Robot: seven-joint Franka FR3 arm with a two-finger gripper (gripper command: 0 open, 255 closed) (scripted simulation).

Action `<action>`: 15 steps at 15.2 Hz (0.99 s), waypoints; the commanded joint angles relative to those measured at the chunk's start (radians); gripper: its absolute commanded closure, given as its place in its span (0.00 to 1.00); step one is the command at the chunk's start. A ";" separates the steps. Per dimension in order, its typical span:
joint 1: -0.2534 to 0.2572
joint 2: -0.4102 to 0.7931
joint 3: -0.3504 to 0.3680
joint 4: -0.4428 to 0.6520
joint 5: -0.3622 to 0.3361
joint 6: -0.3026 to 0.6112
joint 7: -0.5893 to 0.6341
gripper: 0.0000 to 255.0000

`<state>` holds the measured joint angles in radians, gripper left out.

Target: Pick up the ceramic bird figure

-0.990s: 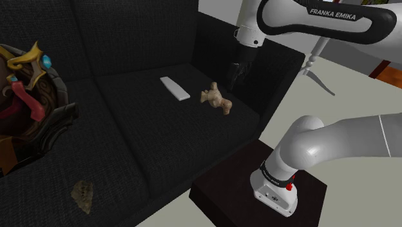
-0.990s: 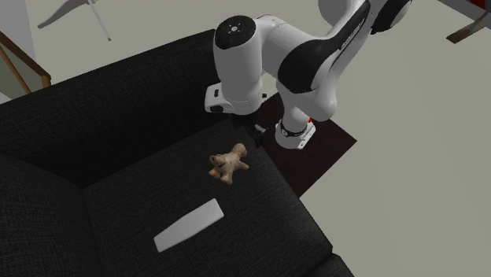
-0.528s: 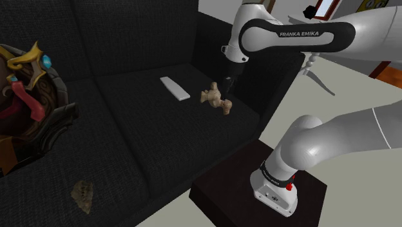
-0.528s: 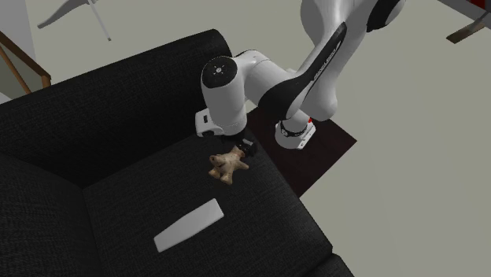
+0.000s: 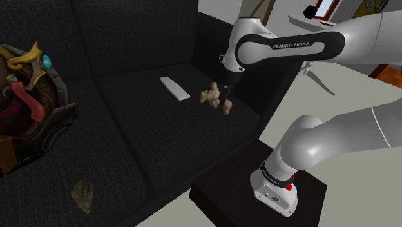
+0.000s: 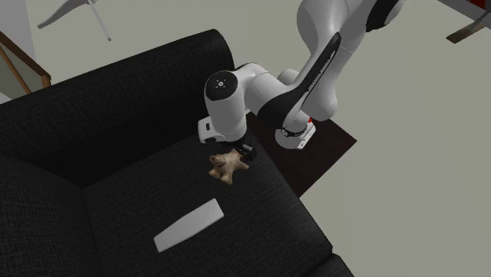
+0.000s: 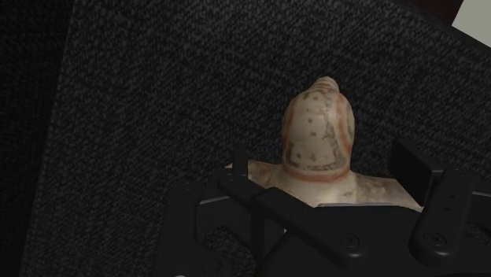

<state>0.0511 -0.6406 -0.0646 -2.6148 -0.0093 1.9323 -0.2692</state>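
Note:
The bird figure (image 5: 213,97) is a small tan piece with reddish markings. It lies on the black sofa seat (image 5: 142,122) close to the armrest. My gripper (image 5: 225,98) has come down over the end of the figure nearer the armrest. Seen from the second exterior view, the gripper (image 6: 243,152) sits right at the bird figure (image 6: 225,165). Through the wrist camera, the bird figure (image 7: 319,140) lies between the black fingers (image 7: 411,165), which stand apart on either side of its body. The gripper (image 7: 323,171) is open.
A flat white slab (image 5: 174,88) lies on the seat further along the sofa. An ornate red and gold mask-like object (image 5: 26,97) sits at the shoulder view's left, with a small brown lump (image 5: 82,195) below it. The sofa armrest (image 5: 277,71) rises beside the gripper.
The arm has swung down from above the armrest, and the gripper has descended to the seat and now straddles the bird figure. The figure has not moved.

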 commanded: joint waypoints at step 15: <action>0.001 -0.015 0.003 0.053 0.001 -0.067 0.002 1.00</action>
<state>0.0516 -0.6503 -0.0628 -2.5734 -0.0084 1.8818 -0.2678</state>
